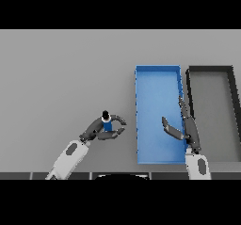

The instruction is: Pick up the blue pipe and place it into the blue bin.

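Grey table (61,78): blue pipe (107,124) w/in left robot hand (109,129) fingers.

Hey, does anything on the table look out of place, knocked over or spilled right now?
Nothing stands out. The blue pipe sits inside the curled fingers of the left hand, left of the blue bin. The dark bin lies beside it, both straight. The right hand hangs open over the blue bin's right side.

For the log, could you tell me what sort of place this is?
Likely a tabletop sorting station: a plain grey table with a blue bin beside a dark bin, and a blue pipe in the left hand.
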